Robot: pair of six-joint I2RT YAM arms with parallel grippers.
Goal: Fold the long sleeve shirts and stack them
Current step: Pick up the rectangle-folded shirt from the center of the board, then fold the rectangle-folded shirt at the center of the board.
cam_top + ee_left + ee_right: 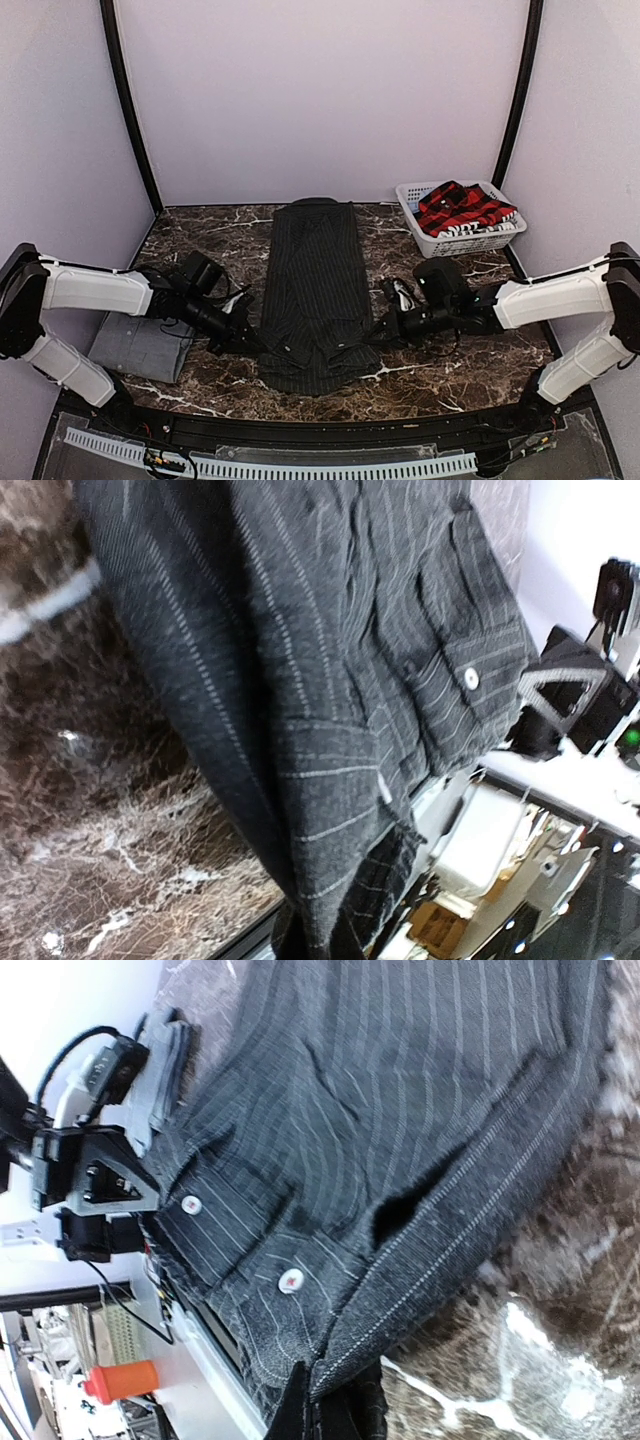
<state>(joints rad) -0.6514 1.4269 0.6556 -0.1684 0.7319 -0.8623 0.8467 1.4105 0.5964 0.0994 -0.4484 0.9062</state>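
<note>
1. From above: the striped shirt is lying as a long strip down the middle of the table. Its long axis is running from the near edge straight away toward the back wall. The left gripper is sitting at its near left corner and the right gripper at its near right corner. Each is touching the cloth, and neither is looking closer than the other. The grey shirt is lying folded under the left arm, and the plaid shirt is sitting crumpled in the basket at the far right.
2. Left wrist: striped cloth is filling the view and bunching down where the fingers would be. They are hidden, so I cannot tell whether this one is clamped or loose.
3. Right wrist: the hem is standing up off the marble and narrowing to a peak at bottom centre, so this one is looking clenched on the striped shirt's edge.
4. My call: the coming fold is heading away from the arms, with the near end carried over toward the far end and both corners travelling level.
</note>
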